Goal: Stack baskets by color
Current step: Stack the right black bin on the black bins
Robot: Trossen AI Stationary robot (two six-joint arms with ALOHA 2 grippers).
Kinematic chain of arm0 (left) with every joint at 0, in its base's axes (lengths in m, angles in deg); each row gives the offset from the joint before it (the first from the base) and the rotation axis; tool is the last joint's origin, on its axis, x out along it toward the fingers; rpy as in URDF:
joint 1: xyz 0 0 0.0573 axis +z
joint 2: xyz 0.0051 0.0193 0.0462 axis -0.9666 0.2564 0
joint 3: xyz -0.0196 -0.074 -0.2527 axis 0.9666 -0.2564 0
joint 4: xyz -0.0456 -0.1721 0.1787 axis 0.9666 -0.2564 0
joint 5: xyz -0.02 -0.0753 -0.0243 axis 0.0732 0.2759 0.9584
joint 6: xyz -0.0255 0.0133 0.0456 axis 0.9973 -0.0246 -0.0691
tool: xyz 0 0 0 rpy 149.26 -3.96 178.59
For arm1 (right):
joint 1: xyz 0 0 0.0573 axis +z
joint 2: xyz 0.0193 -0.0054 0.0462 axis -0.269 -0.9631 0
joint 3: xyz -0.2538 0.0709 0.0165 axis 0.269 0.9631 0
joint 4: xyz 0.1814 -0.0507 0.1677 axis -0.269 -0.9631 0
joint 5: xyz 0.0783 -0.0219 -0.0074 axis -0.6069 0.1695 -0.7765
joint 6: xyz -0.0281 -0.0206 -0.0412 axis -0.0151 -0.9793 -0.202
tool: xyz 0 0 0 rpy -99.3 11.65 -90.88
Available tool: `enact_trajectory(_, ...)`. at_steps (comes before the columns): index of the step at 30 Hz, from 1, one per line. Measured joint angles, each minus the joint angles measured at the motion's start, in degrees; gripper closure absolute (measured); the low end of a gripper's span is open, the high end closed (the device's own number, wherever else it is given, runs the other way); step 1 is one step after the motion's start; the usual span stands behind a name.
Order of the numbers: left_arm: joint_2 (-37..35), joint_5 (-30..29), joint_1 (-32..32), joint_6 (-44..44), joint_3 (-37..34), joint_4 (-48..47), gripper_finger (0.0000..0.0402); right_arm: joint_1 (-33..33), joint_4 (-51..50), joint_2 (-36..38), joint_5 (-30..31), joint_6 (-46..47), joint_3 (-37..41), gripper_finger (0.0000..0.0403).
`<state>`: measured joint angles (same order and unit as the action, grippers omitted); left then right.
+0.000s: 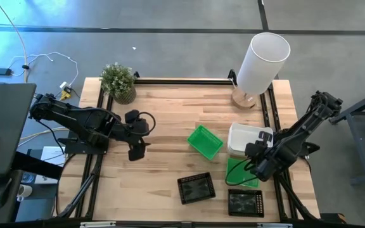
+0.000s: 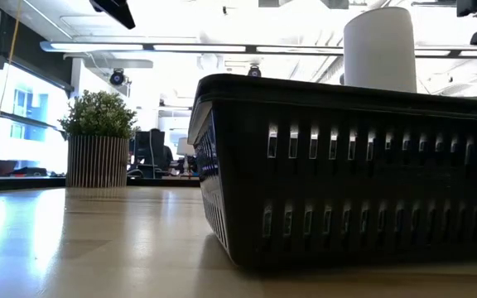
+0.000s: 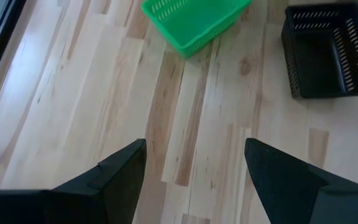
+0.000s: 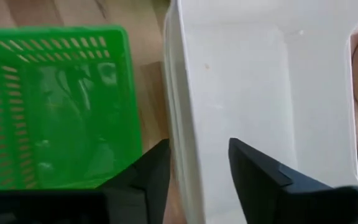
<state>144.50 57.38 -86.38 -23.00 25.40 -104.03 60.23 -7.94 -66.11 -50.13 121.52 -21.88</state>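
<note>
The right gripper (image 1: 256, 154) hangs over the right side of the wooden table (image 1: 163, 164), above the near edge of the white basket (image 1: 244, 137). In the right wrist view its two dark fingers (image 4: 143, 177) stand parted, one on each side of the white basket's (image 4: 253, 93) side wall; whether the pads touch that wall cannot be told. Just beside the white basket, on the side nearer the table's front edge, lies a green basket (image 1: 241, 172), its mesh walls filling one half of the right wrist view (image 4: 55, 106) and partly under the right arm from above.

A second green basket (image 1: 205, 140) sits tilted near the middle of the table, just beside the white one and apart from it. Two black baskets rest near the front edge: one (image 1: 196, 187) turned at a slight angle, the other (image 1: 245, 202) farther right, below the flat green one. One black basket's slotted wall (image 2: 346, 199) fills the low view.

The left gripper (image 1: 135, 135) waits over the left half of the table, well apart from every basket, its fingers (image 3: 114, 174) spread wide over bare wood and holding nothing. Its wrist view shows the tilted green basket (image 3: 191, 18) and a black basket (image 3: 328, 53) ahead.

At the far edge stand a potted plant (image 1: 118, 82) and a tall white cylinder (image 1: 262, 61).
</note>
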Motion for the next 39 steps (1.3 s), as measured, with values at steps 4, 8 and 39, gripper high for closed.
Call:
enact_trajectory(4, 0.0, 0.0, 0.0, -2.0, 0.0, 2.5, 0.0143, 0.0, -1.1, 0.0, -0.2, 2.4, -3.6, 0.0241)
enact_trajectory(8, 0.0, -0.1, 0.0, -4.8, 0.0, 3.7, 0.0142, 0.0, -1.5, 0.0, -0.1, 5.5, -6.8, 0.0242)
enact_trajectory(39, 0.0, 0.0, 0.0, -7.6, 0.0, 3.3, 0.0142, 0.2, 26.9, -12.9, -10.2, 6.2, -7.6, 0.0242)
